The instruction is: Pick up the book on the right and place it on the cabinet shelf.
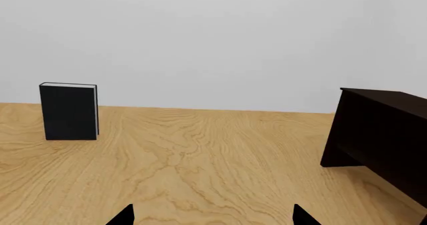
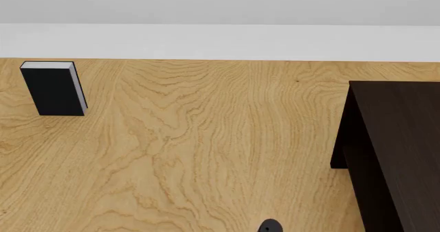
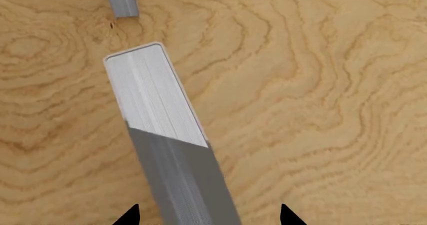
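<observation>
The right gripper's 2 black fingers (image 3: 129,216) stand spread, only their tips visible, flanking but not touching the plain light-grey rectangular book (image 3: 160,110), whose white page edges face the camera above the swirling-grained wooden worktop (image 3: 320,85). The left fingers (image 1: 124,216) are likewise spread, holding nothing. Beyond them stand a black upright book (image 1: 69,111) and the near-black wooden cabinet (image 1: 380,135), cut off, its shelf hidden.

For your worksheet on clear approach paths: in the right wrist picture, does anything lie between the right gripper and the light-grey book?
Nothing visible does. The light-grey book sits directly between the right gripper fingertips' line of approach, page edges facing the camera, on the bare wooden table.
</observation>
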Controlling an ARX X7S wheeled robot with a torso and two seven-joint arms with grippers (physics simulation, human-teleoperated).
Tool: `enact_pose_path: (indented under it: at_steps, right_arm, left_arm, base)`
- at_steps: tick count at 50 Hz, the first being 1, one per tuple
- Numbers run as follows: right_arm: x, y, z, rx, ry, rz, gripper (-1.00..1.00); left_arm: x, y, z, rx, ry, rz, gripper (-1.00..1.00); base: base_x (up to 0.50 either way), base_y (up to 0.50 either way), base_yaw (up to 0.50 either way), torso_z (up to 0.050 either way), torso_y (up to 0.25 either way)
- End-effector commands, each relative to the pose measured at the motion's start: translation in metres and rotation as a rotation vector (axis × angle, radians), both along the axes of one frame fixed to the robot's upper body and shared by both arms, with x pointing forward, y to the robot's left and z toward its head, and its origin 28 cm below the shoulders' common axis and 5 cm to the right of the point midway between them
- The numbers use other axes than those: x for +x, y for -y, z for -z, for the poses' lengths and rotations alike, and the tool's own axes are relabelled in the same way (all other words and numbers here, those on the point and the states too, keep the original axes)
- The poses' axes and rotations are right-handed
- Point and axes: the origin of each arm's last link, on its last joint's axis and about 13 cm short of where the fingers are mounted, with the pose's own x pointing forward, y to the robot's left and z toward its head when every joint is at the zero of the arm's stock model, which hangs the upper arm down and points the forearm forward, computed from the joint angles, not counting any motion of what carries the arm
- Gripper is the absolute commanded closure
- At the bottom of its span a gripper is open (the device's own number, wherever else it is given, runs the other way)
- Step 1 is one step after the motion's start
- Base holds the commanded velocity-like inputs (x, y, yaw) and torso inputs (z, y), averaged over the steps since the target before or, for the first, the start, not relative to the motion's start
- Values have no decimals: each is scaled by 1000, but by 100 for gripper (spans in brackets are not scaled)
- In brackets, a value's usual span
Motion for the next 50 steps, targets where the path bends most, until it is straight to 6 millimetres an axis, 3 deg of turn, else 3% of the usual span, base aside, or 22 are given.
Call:
enact_pose_path:
  at_steps: [1,16,17,19,32,50]
  right_arm:
    - [5,0,5,1,-11,6,-100]
    - [11,-1,10,-3,-35,45,-100]
    - [13,-1,10,-88,-23,54,100]
    - [14,-3,9,26,-16,57,100]
    - [16,-9,6,104,35,47,100]
    - [4,-5,-22,218,202,174,100]
  left_arm:
    - [1,0,0,2,0,-2,-100]
    - [2,-1,1,6,-3,-6,-100]
    - [2,-1,1,6,-4,-6,-100]
    - [2,-1,1,6,-3,-7,-100]
    - [2,-1,1,5,-5,-7,-100]
    - [-1,-1,0,9,-4,-5,-100]
  base:
    - [0,0,0,0,0]
    - [0,0,0,0,0]
    - [0,0,0,0,0]
    - [0,2,2,0,0]
    - [2,4,7,-1,0]
    - [1,1,3,-1,0]
